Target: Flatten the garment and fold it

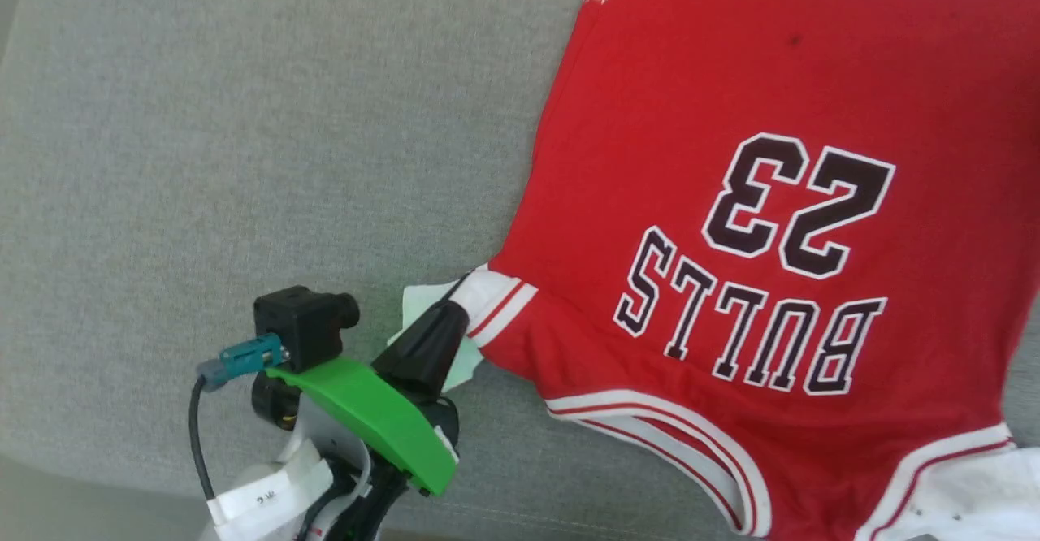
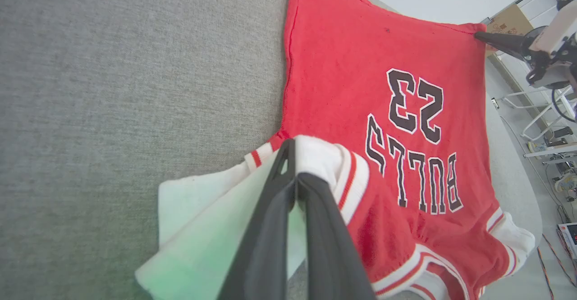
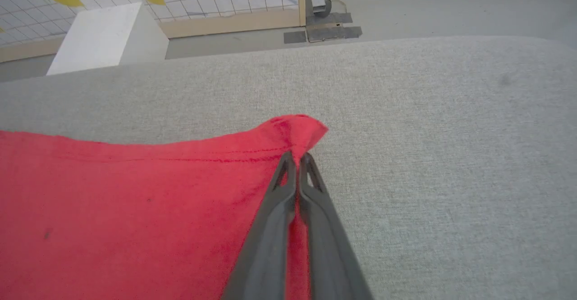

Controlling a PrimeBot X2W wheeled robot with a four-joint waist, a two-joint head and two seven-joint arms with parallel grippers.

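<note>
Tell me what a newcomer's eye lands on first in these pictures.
The red Bulls 23 jersey lies spread across the right of the grey fabric surface in the head view, with its print upside down. At its left edge the left gripper is shut on the white sleeve; in the right wrist view the right gripper pinches a red hem corner.

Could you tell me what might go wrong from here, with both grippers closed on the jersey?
1. The right gripper pinches only the tip of the jersey's hem corner; a pull could slip it free.
2. The left gripper holds the sleeve bunched, so a crease may form there.
3. The far sleeve lies by the edge of the grey surface and could slide off.
</note>
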